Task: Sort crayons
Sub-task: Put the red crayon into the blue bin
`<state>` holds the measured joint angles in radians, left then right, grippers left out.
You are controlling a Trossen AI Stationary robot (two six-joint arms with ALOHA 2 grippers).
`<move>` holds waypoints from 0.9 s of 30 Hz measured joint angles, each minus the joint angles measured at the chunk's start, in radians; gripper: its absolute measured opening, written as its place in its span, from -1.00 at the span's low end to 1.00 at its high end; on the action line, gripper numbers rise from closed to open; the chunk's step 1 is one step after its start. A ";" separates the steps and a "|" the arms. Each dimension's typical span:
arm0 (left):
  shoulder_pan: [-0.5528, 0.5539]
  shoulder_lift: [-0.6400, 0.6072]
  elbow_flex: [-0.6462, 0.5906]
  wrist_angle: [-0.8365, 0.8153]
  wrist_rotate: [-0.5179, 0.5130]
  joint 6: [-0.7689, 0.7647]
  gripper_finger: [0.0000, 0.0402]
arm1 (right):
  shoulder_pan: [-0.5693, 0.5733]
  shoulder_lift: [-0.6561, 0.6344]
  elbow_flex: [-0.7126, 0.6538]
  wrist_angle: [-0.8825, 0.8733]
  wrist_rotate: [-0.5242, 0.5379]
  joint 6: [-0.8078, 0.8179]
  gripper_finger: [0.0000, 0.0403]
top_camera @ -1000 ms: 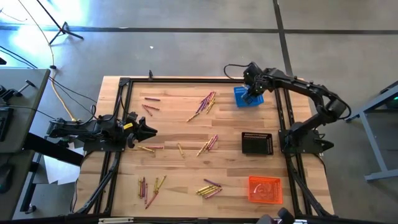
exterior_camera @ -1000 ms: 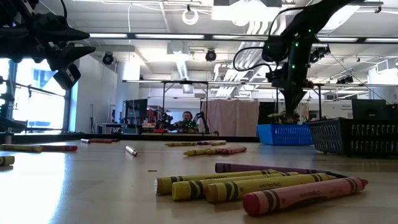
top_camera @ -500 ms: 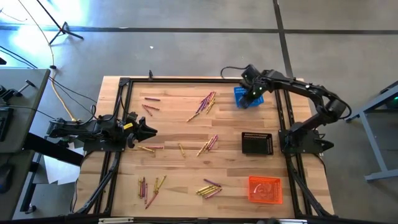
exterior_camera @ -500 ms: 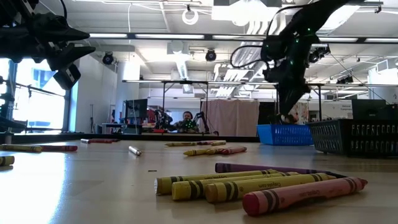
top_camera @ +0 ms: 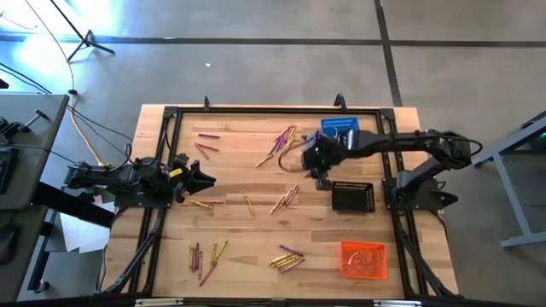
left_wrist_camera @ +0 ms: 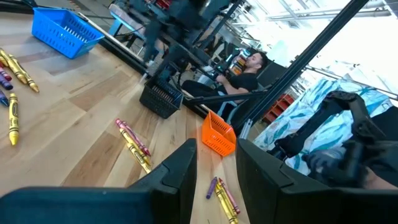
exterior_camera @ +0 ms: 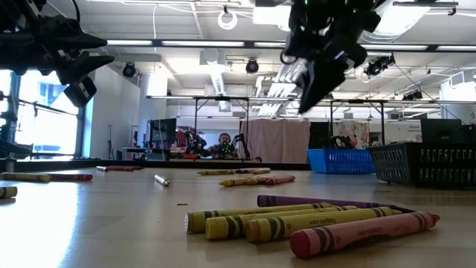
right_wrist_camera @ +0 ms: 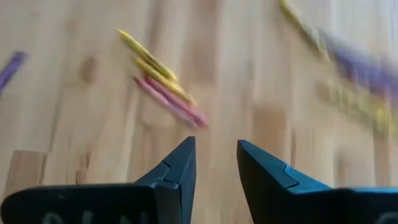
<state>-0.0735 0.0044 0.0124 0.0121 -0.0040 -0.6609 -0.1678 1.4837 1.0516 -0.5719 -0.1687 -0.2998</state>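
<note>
Hovering with fingers spread and empty, the right gripper (top_camera: 319, 162) sits nearest the small yellow-and-pink wax crayons (top_camera: 287, 197), lying diagonally just beyond.

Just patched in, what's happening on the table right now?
Crayon sorting is under way. The right gripper is above the middle of the table, between the blue basket and the black basket, jaws open and empty. Its wrist view looks down on loose crayons. The left gripper waits at the table's left edge, jaws open. Crayon clusters lie scattered over the table; the orange basket sits near the front right corner.
</note>
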 joint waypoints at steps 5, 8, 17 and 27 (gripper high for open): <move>0.000 0.000 0.000 0.000 0.000 0.000 -0.51 | 0.092 0.056 0.001 0.135 0.000 -0.123 -0.50; 0.000 0.000 0.000 0.000 0.000 0.000 -0.51 | 0.120 0.123 0.001 0.164 0.001 -0.125 -0.50; 0.000 0.000 0.000 0.000 0.000 0.000 -0.51 | 0.143 0.249 0.001 0.183 0.001 -0.148 -0.50; 0.000 0.000 0.000 0.000 0.000 0.000 -0.51 | 0.142 0.325 0.001 0.178 0.004 -0.235 -0.50</move>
<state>-0.0734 0.0044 0.0121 0.0120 -0.0040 -0.6607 -0.0261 1.8089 1.0523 -0.3944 -0.1647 -0.5344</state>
